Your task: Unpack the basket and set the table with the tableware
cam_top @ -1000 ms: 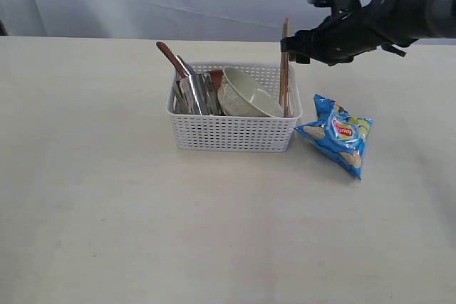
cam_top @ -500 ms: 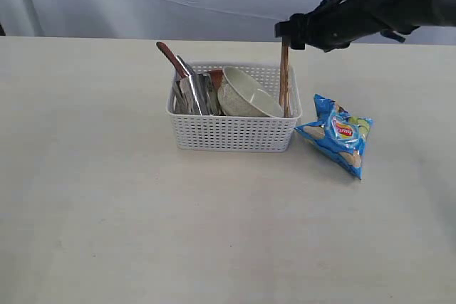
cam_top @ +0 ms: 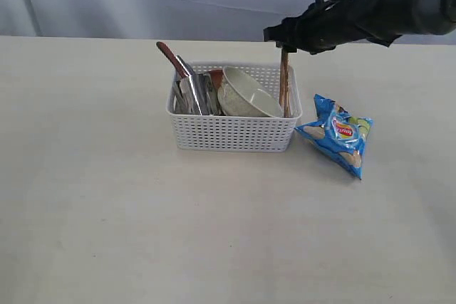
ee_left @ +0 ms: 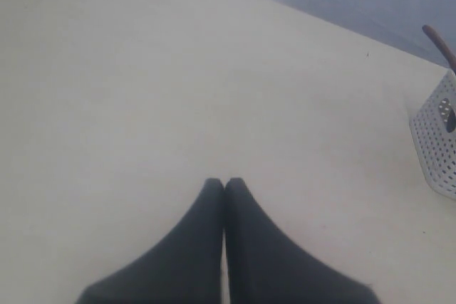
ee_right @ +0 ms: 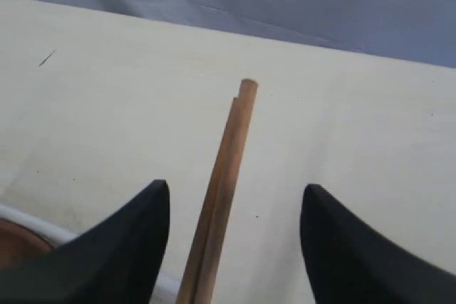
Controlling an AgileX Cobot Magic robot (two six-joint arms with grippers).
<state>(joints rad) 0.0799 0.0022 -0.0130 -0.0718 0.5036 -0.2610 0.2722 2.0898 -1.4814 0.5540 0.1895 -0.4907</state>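
The white lattice basket (cam_top: 231,133) stands mid-table and holds a tilted cream bowl (cam_top: 246,94), a reddish-brown plate (cam_top: 216,76), steel cutlery (cam_top: 192,90) and a dark wooden spoon (cam_top: 169,56). Two wooden chopsticks (cam_top: 284,83) lean upright in its right end. My right gripper (cam_top: 279,35) hovers at their top ends; in the right wrist view it (ee_right: 235,186) is open, its fingers wide on either side of the chopsticks (ee_right: 224,183) without touching them. My left gripper (ee_left: 224,181) is shut and empty over bare table (ee_left: 142,69). The steel cup is hidden.
A blue chips bag (cam_top: 337,135) lies on the table just right of the basket. The left wrist view catches the basket's corner (ee_left: 438,140) and the spoon handle (ee_left: 440,44) at its edge. A grey backdrop hangs behind the far table edge.
The right gripper has risen and shifted left, from partway down the chopsticks to their top ends. The chopsticks and basket contents have stayed put.
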